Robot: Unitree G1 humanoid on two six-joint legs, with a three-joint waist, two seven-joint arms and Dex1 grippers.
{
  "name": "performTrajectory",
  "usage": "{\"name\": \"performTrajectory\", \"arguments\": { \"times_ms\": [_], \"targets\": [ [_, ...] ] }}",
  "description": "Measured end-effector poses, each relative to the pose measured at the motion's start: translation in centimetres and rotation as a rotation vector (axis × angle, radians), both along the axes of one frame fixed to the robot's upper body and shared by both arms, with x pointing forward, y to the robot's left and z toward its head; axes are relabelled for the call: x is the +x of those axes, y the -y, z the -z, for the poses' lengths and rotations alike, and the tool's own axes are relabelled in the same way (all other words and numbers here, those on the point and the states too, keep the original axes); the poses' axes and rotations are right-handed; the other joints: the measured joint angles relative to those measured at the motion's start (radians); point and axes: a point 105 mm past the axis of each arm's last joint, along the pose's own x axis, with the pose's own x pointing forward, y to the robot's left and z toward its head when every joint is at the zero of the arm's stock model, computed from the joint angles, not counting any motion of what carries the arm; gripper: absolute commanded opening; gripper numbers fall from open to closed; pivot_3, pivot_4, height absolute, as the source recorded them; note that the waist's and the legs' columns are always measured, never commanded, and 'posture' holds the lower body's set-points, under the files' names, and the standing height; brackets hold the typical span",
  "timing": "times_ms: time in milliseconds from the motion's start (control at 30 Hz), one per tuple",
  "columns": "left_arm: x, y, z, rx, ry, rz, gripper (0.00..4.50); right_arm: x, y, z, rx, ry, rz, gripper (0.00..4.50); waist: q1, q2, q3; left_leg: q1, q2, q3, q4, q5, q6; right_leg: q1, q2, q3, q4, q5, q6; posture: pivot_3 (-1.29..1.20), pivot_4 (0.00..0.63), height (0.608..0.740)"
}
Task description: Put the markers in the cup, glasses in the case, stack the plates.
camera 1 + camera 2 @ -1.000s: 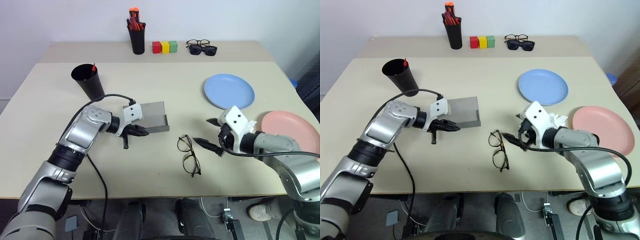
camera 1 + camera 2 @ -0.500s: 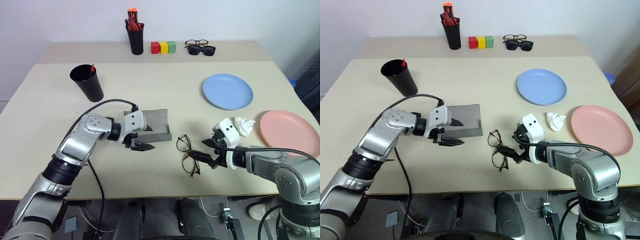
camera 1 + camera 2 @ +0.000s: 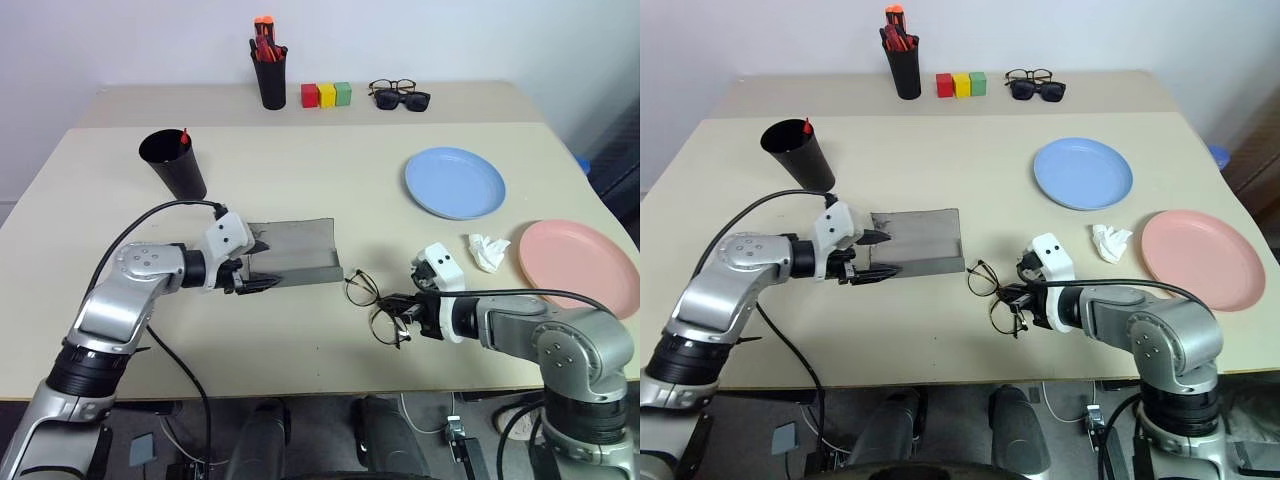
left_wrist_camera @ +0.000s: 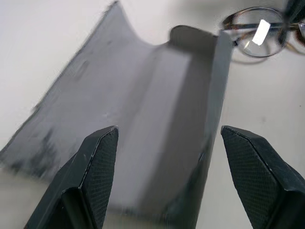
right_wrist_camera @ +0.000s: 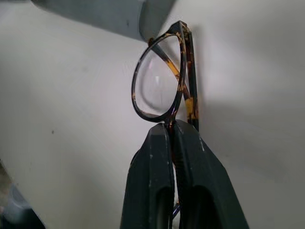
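- Glasses (image 3: 372,305) lie on the table (image 3: 330,180) near its front edge, just right of the case (image 3: 295,258); the right gripper (image 3: 401,308) is pinched tight on their frame at the bridge, the two fingers (image 5: 157,181) pressed together with the rim caught between them.
- In the right wrist view one lens stands up above the fingertips, with a corner of the case beyond it.
- The case is open, lid laid flat toward the back of the table, tray side toward the front.
- The left gripper (image 3: 258,277) sits at the case's left end with its fingers (image 4: 97,162) spread wide, one on either side of the tray; I cannot tell if they touch it. It holds nothing.
- The cup (image 3: 174,163) stands upright at the back left, well apart from the case, with one red-tipped marker (image 3: 185,135) poking over its rim.
- The blue plate (image 3: 455,182) lies on the right half of the table, the pink plate (image 3: 580,265) nearer the right edge and closer to the front; the two are apart, not stacked.
- A crumpled white tissue (image 3: 488,251) lies between the plates, just beyond the right arm.
- On the further table at the back: a narrow black cup of red markers (image 3: 270,70), three blocks (image 3: 327,94) in red, yellow and green side by side, and to their right sunglasses (image 3: 404,99) with a second pair of spectacles (image 3: 394,86) just behind them.
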Motion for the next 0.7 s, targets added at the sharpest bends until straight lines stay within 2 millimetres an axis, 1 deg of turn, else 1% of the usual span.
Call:
{"name": "performTrajectory", "arguments": {
  "times_ms": [67, 100, 167, 200, 267, 333, 400, 467, 500, 567, 600, 700],
  "targets": [
    [-0.1, -1.7, 0.2, -0.011, -0.010, -0.079, 3.53, 1.2, 0.1, -2.9, -0.074, 0.143, -0.052, 0.04, -0.003, 0.000, 0.000, 0.000, 0.001, 0.000, -0.001, 0.000, 0.000, -0.001, 0.001, 0.000, 0.000, 0.000, 0.000, 0.00, 0.150, 0.740],
    [-0.3, -2.6, 0.3, -0.007, -0.010, -0.111, 3.53, 1.6, -0.8, -4.4, -0.087, 0.216, -0.110, 0.04, -0.005, 0.000, 0.000, 0.001, 0.002, 0.000, -0.001, 0.000, 0.000, -0.001, 0.002, 0.000, 0.000, 0.000, -0.001, 0.00, 0.150, 0.740],
    [-0.5, -3.9, 0.6, -0.005, -0.014, -0.165, 3.53, 2.1, -3.8, -7.4, -0.090, 0.381, -0.271, 0.04, -0.009, 0.001, 0.000, 0.001, 0.004, 0.000, -0.002, 0.000, 0.000, -0.001, 0.003, -0.001, 0.000, -0.001, -0.002, 0.00, 0.150, 0.740],
    [-0.6, -4.4, 0.6, -0.011, -0.014, -0.186, 3.53, 2.2, -5.3, -8.5, -0.091, 0.450, -0.346, 0.04, -0.007, 0.001, 0.000, 0.001, 0.004, 0.000, -0.002, 0.000, 0.000, -0.001, 0.004, -0.001, 0.000, -0.001, -0.003, 0.00, 0.150, 0.740],
    [-0.7, -5.0, 0.6, -0.025, -0.015, -0.216, 3.53, 3.1, -7.9, -9.6, -0.071, 0.534, -0.443, 0.04, -0.004, 0.000, 0.000, 0.001, 0.004, 0.000, -0.002, 0.000, 0.000, -0.001, 0.004, -0.001, 0.000, -0.001, -0.003, 0.00, 0.150, 0.740],
    [-0.8, -5.5, 0.6, -0.039, -0.015, -0.238, 3.53, 4.8, -10.4, -9.3, -0.085, 0.574, -0.502, 0.04, -0.001, 0.000, 0.000, 0.001, 0.003, 0.000, -0.001, 0.000, 0.000, -0.001, 0.003, -0.001, 0.000, -0.001, -0.003, 0.00, 0.150, 0.740],
    [-1.3, -5.9, 0.7, -0.065, -0.031, -0.256, 3.53, 6.3, -12.1, -8.4, -0.104, 0.577, -0.536, 0.04, -0.002, 0.000, 0.000, 0.000, 0.003, 0.000, -0.001, 0.000, 0.000, -0.001, 0.003, 0.000, 0.000, -0.001, -0.003, 0.00, 0.150, 0.740],
    [-2.0, -5.8, 0.6, -0.090, -0.039, -0.249, 3.53, 7.6, -13.5, -7.0, -0.144, 0.565, -0.570, 0.04, 0.000, 0.000, 0.000, 0.000, 0.003, 0.000, -0.002, 0.000, 0.000, -0.002, 0.003, -0.001, 0.000, -0.001, -0.003, 0.00, 0.150, 0.740],
    [-2.3, -5.5, 0.4, -0.099, -0.034, -0.240, 3.53, 8.0, -13.7, -6.1, -0.177, 0.559, -0.590, 0.04, 0.003, 0.000, 0.000, 0.000, 0.003, 0.000, -0.002, 0.000, 0.000, -0.002, 0.003, -0.001, 0.000, -0.001, -0.003, 0.00, 0.150, 0.740],
    [-2.7, -5.3, 0.1, -0.110, -0.025, -0.234, 3.53, 8.5, -13.4, -4.6, -0.220, 0.532, -0.617, 0.04, 0.008, 0.000, 0.000, -0.001, 0.002, -0.001, -0.002, 0.000, 0.000, -0.002, 0.002, -0.001, 0.000, -0.001, -0.003, 0.00, 0.150, 0.740],
    [-2.9, -5.3, 0.0, -0.116, -0.021, -0.237, 3.53, 8.6, -13.2, -4.2, -0.230, 0.521, -0.626, 0.04, 0.008, 0.000, 0.000, -0.001, 0.002, -0.001, -0.002, 0.000, 0.000, -0.002, 0.002, -0.001, 0.000, -0.001, -0.003, 0.00, 0.150, 0.740],
    [-3.3, -5.2, -0.9, -0.140, 0.003, -0.235, 3.53, 7.9, -12.1, -3.2, -0.245, 0.483, -0.670, 0.04, 0.005, 0.000, 0.000, -0.001, 0.002, -0.001, -0.002, 0.000, 0.000, -0.002, 0.002, -0.001, 0.000, -0.001, -0.003, 0.00, 0.150, 0.740]
  ]
}}
